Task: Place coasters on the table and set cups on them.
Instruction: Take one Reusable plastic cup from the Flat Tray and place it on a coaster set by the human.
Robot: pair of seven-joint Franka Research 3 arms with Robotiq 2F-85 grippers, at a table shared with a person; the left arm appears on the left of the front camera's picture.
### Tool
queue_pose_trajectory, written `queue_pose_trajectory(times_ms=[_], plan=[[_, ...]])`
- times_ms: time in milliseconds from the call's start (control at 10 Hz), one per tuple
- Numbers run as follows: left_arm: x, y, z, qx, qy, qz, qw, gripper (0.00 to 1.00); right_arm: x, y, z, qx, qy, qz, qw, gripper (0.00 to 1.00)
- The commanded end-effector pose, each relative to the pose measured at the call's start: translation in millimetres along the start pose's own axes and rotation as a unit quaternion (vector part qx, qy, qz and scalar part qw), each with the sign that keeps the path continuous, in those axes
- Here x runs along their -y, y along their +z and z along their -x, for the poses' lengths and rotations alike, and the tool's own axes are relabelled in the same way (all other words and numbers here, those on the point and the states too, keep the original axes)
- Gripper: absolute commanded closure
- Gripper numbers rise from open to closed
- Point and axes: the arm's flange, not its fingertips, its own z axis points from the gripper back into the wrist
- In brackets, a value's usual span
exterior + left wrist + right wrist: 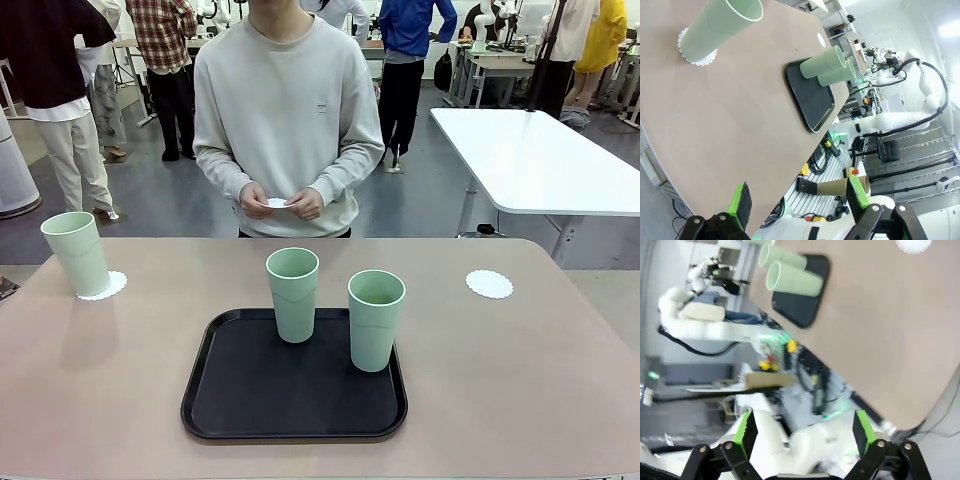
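Cups: the left cup (77, 253) sits on the left coaster (108, 288) near the table (520, 380) edge; centre cup (292, 293) and right cup (376, 320) stand on the black tray (290, 405). The right coaster (489, 284) lies bare; the third coaster (277, 203) is in the person's hands (306, 205). The left gripper (797, 197) and the right gripper (805, 427) have fingers spread wide, grasping nothing

Tray (250, 400) ctr w/ 2 cups (293, 293); 3rd cup (77, 252) on coaster (112, 287) left; 2nd coaster (489, 284) right.

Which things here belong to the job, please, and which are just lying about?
Job: green cup on a coaster; two cups on the tray; bare coaster; likely coaster in person's hands; brown table; black tray.
Lying about: white table.
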Motion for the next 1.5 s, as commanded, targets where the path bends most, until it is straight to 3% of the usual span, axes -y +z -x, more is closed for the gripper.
queue_pose_trajectory(times_ms=[0, 100, 200, 400, 600, 800, 1000, 1200, 1400], plan=[[1.6, 1.1, 0.9, 0.002, -0.003, -0.001, 1.0, 0.0, 4.8, -14.3, 8.5, 0.113, 0.202, 0.072, 0.97, 0.0], [1.6, 1.1, 0.9, 0.002, -0.003, -0.001, 1.0, 0.0, 2.5, -23.8, 6.6, 0.178, 0.215, 0.107, 0.954, 0.0], [1.6, 1.1, 0.9, 0.002, -0.003, -0.001, 1.0, 0.0, 1.5, -34.7, 6.3, 0.214, 0.231, 0.14, 0.939, 0.0], [1.6, 1.1, 0.9, 0.002, -0.003, -0.001, 1.0, 0.0, -4.0, -64.9, 2.3, 0.219, 0.253, 0.14, 0.932, 0.0], [1.6, 1.1, 0.9, 0.002, -0.003, -0.001, 1.0, 0.0, -15.5, -110.2, -9.4, 0.14, 0.273, 0.152, 0.939, 0.0], [1.6, 1.1, 0.9, 0.002, -0.003, -0.001, 1.0, 0.0, -23.0, -154.3, -33.2, 0.021, 0.246, 0.14, 0.959, 0.0], [1.6, 1.1, 0.9, 0.002, -0.003, -0.001, 1.0, 0.0, -27.4, -188.6, -53.1, -0.008, 0.237, 0.127, 0.963, 0.0], [1.6, 1.1, 0.9, 0.002, -0.003, -0.001, 1.0, 0.0, -30.7, -199.0, -59.0, -0.007, 0.215, 0.094, 0.972, 0.0], [1.6, 1.1, 0.9, 0.002, -0.003, -0.001, 1.0, 0.0, -33.8, -198.2, -52.9, -0.01, 0.245, 0.117, 0.963, 0.0]])
